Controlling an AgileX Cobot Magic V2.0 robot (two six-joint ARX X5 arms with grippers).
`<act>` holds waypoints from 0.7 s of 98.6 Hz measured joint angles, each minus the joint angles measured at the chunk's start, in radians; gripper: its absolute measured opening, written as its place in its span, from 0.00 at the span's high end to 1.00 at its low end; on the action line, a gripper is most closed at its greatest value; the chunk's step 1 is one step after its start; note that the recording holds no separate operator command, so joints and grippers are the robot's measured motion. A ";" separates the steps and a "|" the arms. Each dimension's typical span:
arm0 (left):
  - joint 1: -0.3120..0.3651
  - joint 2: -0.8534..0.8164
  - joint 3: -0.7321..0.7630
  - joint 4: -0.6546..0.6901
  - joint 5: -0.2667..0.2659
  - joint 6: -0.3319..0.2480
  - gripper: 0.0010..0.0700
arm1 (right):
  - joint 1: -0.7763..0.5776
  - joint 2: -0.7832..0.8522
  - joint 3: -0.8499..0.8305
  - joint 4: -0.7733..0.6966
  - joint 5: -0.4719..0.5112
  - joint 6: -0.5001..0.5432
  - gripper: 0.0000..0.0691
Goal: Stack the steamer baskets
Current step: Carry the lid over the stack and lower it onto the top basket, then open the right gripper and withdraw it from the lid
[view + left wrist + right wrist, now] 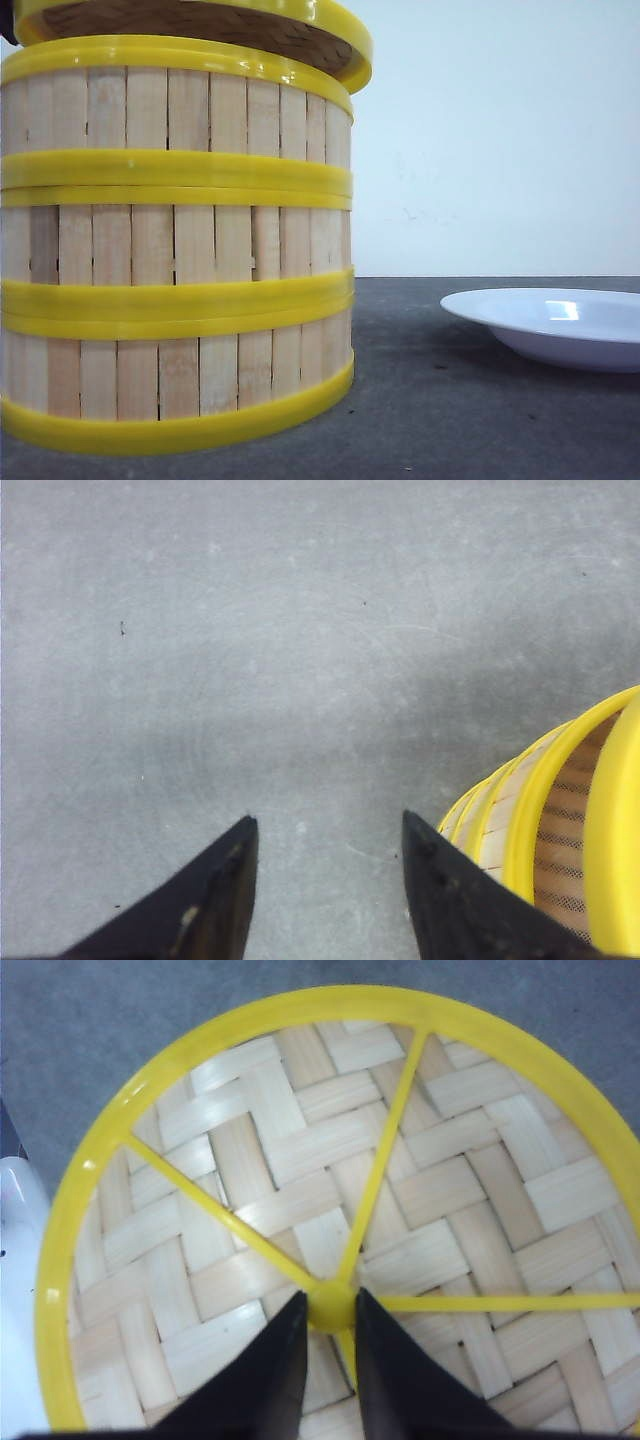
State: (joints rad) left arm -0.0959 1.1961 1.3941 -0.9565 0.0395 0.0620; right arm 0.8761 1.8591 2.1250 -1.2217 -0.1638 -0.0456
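Observation:
Three steamer baskets stand stacked at the left of the front view: bottom (175,375), middle (175,245) and top (175,105). The woven-bamboo lid (200,25) sits tilted just over the top basket's rim; I cannot tell whether it touches. In the right wrist view my right gripper (330,1300) is shut on the yellow centre knob (331,1312) of the lid (300,1160). My left gripper (328,825) is open over bare table with nothing between its fingers. The stack's wall (505,815) and the lid's rim (612,830) lie just beside one finger. Only a dark bit of a gripper shows in the front view, at the top left corner.
A white plate (560,325) lies on the grey table (450,420) to the right of the stack, and its edge (15,1260) shows beside the lid in the right wrist view. A pale wall stands behind the table.

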 joint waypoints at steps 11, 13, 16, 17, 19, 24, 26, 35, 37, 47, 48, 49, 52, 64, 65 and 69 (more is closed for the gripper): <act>0.000 0.000 0.000 0.000 0.000 0.000 0.63 | 0.000 0.022 0.000 -0.002 -0.001 0.000 0.91; 0.000 0.000 0.000 0.000 0.000 0.000 0.63 | 0.000 0.026 0.000 -0.002 -0.002 0.000 0.91; 0.000 0.000 0.000 0.000 0.000 0.000 0.63 | 0.000 0.032 0.000 -0.002 -0.006 0.000 0.91; 0.000 0.000 0.000 0.000 0.000 0.000 0.63 | 0.000 0.034 0.000 -0.001 -0.008 0.000 0.91; 0.000 0.000 0.000 -0.001 0.000 0.000 0.63 | 0.000 0.037 0.000 0.000 -0.013 0.000 0.91; 0.000 0.000 0.000 0.000 0.000 0.000 0.63 | 0.002 0.042 0.000 -0.001 -0.021 0.000 0.91; 0.000 0.000 0.000 0.000 0.000 0.000 0.63 | 0.003 0.044 0.000 -0.001 -0.020 0.000 0.91; 0.000 0.000 0.000 0.000 0.000 0.000 0.63 | 0.007 0.047 0.000 0.000 -0.021 0.000 0.91; 0.000 0.000 0.000 0.000 0.000 0.000 0.63 | 0.008 0.049 0.000 -0.001 -0.021 0.000 0.91; 0.000 0.000 0.000 0.000 0.000 0.001 0.63 | 0.009 0.053 0.000 0.004 -0.003 -0.003 0.91; 0.000 0.000 0.000 -0.001 0.000 0.001 0.63 | 0.009 0.053 0.000 0.005 -0.002 -0.003 0.91; 0.000 0.000 0.000 0.000 0.000 0.001 0.63 | 0.009 0.053 0.000 0.005 0.000 -0.003 0.91; 0.000 0.000 0.000 0.000 0.000 0.001 0.63 | 0.009 0.053 0.000 0.005 0.003 -0.003 0.91; 0.000 0.000 0.000 0.000 0.000 0.001 0.63 | 0.006 0.053 0.000 0.005 0.006 -0.003 0.91; 0.000 0.000 0.000 0.000 0.000 0.001 0.63 | 0.006 0.053 0.000 0.006 0.005 -0.003 0.91; 0.000 0.000 0.000 0.000 0.000 0.001 0.63 | 0.005 0.053 0.000 0.006 0.005 -0.003 0.91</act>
State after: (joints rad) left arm -0.0956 1.1965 1.3941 -0.9569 0.0391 0.0628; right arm 0.8810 1.9125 2.1254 -1.2160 -0.1589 -0.0490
